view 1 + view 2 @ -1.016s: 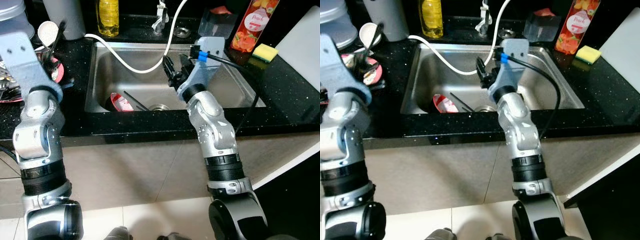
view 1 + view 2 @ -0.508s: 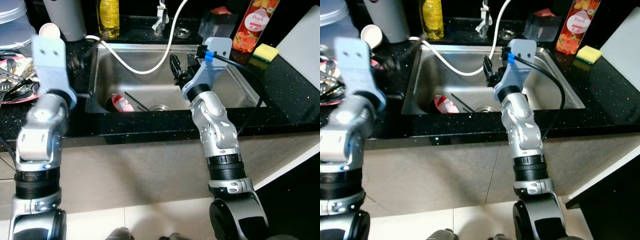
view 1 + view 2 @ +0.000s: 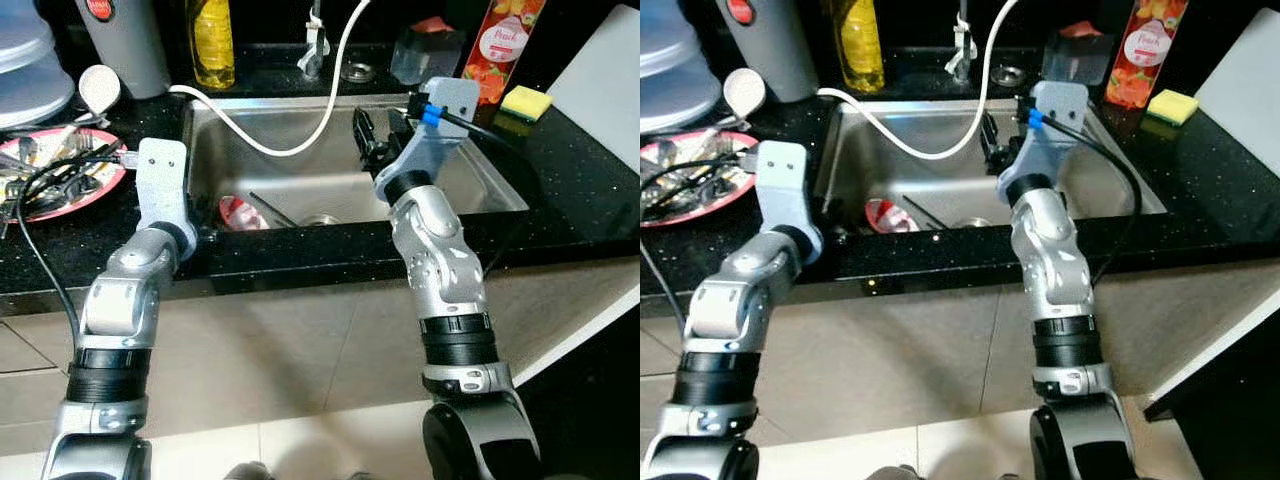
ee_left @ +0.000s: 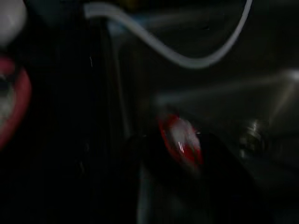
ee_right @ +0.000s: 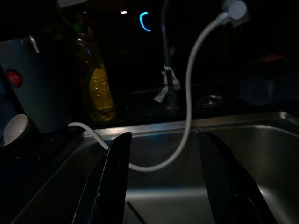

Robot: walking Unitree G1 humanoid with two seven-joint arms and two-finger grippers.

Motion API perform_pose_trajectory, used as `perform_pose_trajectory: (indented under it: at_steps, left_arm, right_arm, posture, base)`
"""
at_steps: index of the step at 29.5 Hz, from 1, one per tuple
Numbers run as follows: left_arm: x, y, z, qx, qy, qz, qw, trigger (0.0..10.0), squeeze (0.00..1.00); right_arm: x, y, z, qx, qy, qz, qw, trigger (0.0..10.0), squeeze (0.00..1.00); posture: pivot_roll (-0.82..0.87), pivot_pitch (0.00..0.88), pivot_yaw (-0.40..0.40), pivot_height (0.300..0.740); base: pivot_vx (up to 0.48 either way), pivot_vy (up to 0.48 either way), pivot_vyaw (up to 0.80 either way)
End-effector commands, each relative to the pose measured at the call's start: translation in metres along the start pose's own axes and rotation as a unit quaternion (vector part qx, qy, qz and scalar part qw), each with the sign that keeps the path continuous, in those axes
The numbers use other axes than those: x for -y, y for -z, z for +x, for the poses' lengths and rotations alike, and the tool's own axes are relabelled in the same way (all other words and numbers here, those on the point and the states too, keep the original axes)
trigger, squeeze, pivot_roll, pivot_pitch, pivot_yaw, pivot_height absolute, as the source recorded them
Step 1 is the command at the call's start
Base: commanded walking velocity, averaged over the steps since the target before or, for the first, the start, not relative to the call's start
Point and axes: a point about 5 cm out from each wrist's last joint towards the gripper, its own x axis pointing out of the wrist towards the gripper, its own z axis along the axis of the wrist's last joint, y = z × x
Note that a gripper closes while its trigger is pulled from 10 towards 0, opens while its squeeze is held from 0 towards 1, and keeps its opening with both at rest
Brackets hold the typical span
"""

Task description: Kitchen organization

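The left arm has swung down from the plate (image 3: 60, 175) toward the sink (image 3: 330, 170); its claw's state is unclear. Right claw (image 5: 161, 182) hovers open, empty, above the sink.

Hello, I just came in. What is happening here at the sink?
The robot stands at the stainless steel sink, with both arms reaching over it. Its right claw is open, above the basin and holding nothing. The left arm points down toward the small red and white dish lying on the sink bottom, but its claw is too dark to judge. A white hose hangs across the basin.
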Motion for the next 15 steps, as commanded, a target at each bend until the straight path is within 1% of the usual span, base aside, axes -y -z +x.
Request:
perform_pose_trajectory:
  at_steps: [1,2,3,4,5,6,7,9,11,12,13,15]
  left_arm:
    - [0.006,-0.01,0.001,0.036,0.009,0.014,0.999,10.0,1.0]
    - [0.004,-0.017,0.0,0.057,-0.006,0.027,0.998,10.0,1.0]
    - [0.0,-0.023,-0.001,0.075,-0.026,0.039,0.996,10.0,0.52]
    - [-0.004,-0.029,-0.003,0.092,-0.049,0.054,0.993,10.0,0.0]
    - [-0.004,-0.029,-0.003,0.092,-0.049,0.054,0.993,10.0,0.0]
    - [-0.018,-0.034,-0.008,0.095,-0.092,0.074,0.988,10.0,0.0]
    - [-0.018,-0.034,-0.008,0.095,-0.092,0.074,0.988,10.0,0.0]
    - [-0.028,-0.036,-0.013,0.093,-0.116,0.077,0.986,10.0,0.0]
    - [-0.03,-0.037,-0.014,0.094,-0.12,0.076,0.985,10.0,0.0]
    - [-0.041,-0.042,-0.025,0.102,-0.141,0.087,0.981,10.0,0.0]
    - [-0.041,-0.042,-0.025,0.102,-0.141,0.087,0.981,10.0,0.0]
    - [-0.048,-0.044,-0.033,0.108,-0.157,0.098,0.977,10.0,0.0]
  right_arm:
    - [0.006,-0.001,-0.002,0.004,0.011,-0.004,1.0,10.0,0.0]
    - [0.005,0.0,-0.002,0.001,0.01,-0.004,1.0,10.0,0.0]
    - [0.004,0.001,-0.002,-0.001,0.008,-0.003,1.0,10.0,0.0]
    - [0.001,0.002,-0.001,-0.002,0.004,-0.002,1.0,10.0,0.0]
    - [0.001,0.002,-0.001,-0.002,0.004,-0.002,1.0,10.0,0.0]
    - [-0.006,0.0,0.002,0.001,-0.012,-0.001,1.0,10.0,0.0]
    - [-0.006,0.0,0.002,0.001,-0.012,-0.001,1.0,10.0,0.0]
    - [-0.009,-0.003,0.005,0.009,-0.02,-0.003,1.0,10.0,0.0]
    - [-0.009,-0.004,0.006,0.011,-0.021,-0.003,1.0,10.0,0.0]
    - [-0.004,-0.003,0.008,0.011,-0.013,-0.002,1.0,10.0,0.0]
    - [-0.004,-0.003,0.008,0.011,-0.013,-0.002,1.0,10.0,0.0]
    - [-0.002,-0.001,0.009,0.01,-0.008,0.001,1.0,10.0,0.0]
  posture:
    - [0.18,0.0,0.006,0.74]
    - [0.18,0.0,0.003,0.74]
    - [0.18,0.0,-0.003,0.74]
    - [0.18,0.0,-0.004,0.74]
    - [0.18,0.0,-0.004,0.74]
    - [0.19,0.0,-0.007,0.74]
    - [0.19,0.0,-0.007,0.74]
    - [0.2,0.0,-0.01,0.74]
    - [0.2,0.0,-0.01,0.74]
    - [0.23,0.0,-0.013,0.74]
    - [0.23,0.0,-0.013,0.74]
    - [0.24,0.0,-0.016,0.74]
  base:
    - [0.0,0.0,0.0]
    - [0.0,0.0,0.0]
    - [0.0,0.0,0.0]
    - [0.0,0.0,0.0]
    - [0.0,0.0,0.0]
    - [0.0,0.0,0.0]
    - [0.0,0.0,0.0]
    - [0.0,0.0,0.0]
    - [0.0,0.0,0.0]
    - [0.0,0.0,0.0]
    - [0.0,0.0,0.0]
    - [0.0,0.0,0.0]
